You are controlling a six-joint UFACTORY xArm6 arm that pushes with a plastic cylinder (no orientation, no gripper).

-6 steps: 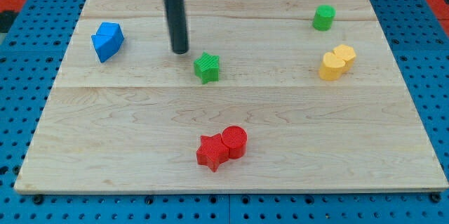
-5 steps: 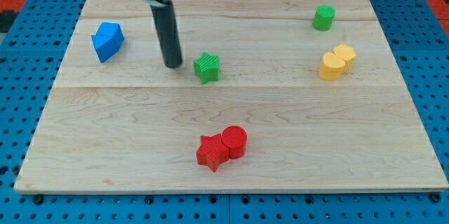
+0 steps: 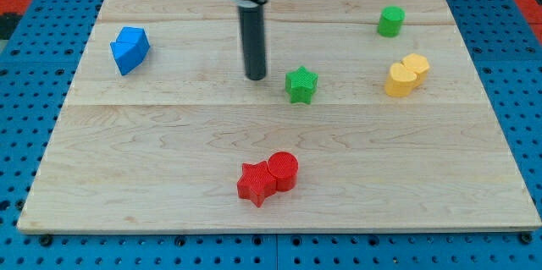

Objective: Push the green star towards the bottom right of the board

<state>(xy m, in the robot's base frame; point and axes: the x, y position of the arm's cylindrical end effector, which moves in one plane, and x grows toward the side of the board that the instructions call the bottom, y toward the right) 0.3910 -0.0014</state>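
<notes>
The green star [image 3: 301, 85] lies on the wooden board [image 3: 169, 160], a little right of centre in the upper half. My tip [image 3: 256, 76] stands on the board just left of the star, with a small gap between them. The dark rod rises from it towards the view's top.
A green cylinder [image 3: 390, 21] stands at the upper right. Two yellow blocks [image 3: 406, 74] sit together below it. A red star [image 3: 255, 183] and a red cylinder [image 3: 283, 171] touch at the lower centre. A blue block [image 3: 129, 49] lies at the upper left.
My tip swung to the star's left and then moved right. The green star slid to the right by about a block's width and a bit more. The other blocks stayed put.
</notes>
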